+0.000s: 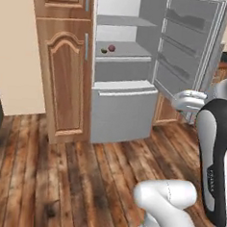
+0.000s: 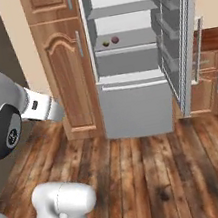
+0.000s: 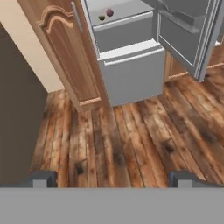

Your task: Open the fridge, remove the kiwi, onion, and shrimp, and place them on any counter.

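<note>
A: Fridge (image 1: 122,116) door (image 1: 188,49) stands swung wide to the right. Kiwi (image 1: 104,50) and onion (image 1: 111,48) sit side by side on the middle shelf, near its front edge, kiwi to the left. Same pair is up top in the hand view. Shrimp: can't make it out on any shelf; too small or hidden.

B: Gripper?

A: Gripper (image 3: 112,178) jaws spread as wide as they go, nothing between them, hanging over the plank floor (image 3: 131,140), well apart from the fridge.

B: Handling guess?

A: Both look light and round, so likely to roll on the shelf if nudged. Kiwi probably gives a little under pressure; onion firmer, with a smooth skin that may slip. I'd close across the widest part of each, fingers level, coming in from the front. Taking the kiwi first risks bumping the onion; they're close together.

B: Any writing or brand marks?

A: None legible on the fridge or the wooden cabinet (image 1: 65,82) beside it.
</note>
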